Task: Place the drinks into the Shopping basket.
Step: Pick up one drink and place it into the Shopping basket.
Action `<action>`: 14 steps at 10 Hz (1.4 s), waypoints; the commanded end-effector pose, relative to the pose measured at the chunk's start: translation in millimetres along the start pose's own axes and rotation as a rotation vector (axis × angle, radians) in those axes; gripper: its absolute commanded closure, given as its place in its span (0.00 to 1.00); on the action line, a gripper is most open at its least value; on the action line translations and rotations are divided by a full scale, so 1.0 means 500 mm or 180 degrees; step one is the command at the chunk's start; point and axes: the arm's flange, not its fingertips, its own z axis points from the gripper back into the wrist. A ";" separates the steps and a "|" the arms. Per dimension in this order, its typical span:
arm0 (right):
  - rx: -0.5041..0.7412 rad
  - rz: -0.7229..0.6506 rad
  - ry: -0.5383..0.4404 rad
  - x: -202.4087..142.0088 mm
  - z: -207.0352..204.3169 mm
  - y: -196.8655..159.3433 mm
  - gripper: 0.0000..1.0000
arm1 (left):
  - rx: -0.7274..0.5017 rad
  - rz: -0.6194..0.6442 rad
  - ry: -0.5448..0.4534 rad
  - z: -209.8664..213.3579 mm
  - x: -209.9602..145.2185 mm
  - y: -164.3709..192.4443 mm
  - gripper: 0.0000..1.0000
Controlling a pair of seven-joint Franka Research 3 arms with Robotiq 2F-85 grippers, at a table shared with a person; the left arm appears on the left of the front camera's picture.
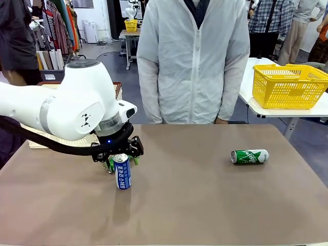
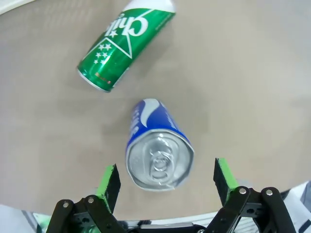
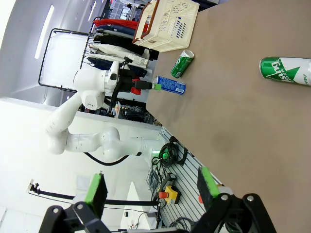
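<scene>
Wide open across the middle of the table [image 1: 195, 205], between the upright blue can [image 1: 122, 174] and the far green can [image 1: 249, 156] lying well to the right. Tight around the blue can: flanked on both sides, with small gaps, by the spread fingers of the left end effector [image 1: 123, 162], with a second green can [image 2: 124, 46] lying just beyond. Blocked at the far edge by the person [image 1: 195, 61], and at far left by the Shopping basket [image 3: 167, 24] and the left arm [image 1: 77, 107].

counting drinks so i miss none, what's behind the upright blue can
A green can lies on its side behind the blue can, not touching it. From the front, the left gripper and blue can hide most of it.
</scene>
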 end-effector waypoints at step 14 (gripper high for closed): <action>-0.0014 0.0053 0.0048 -0.003 0.004 0.005 0.00 | 0.0368 0.0175 -0.0105 -0.033 0.027 -0.016 1.00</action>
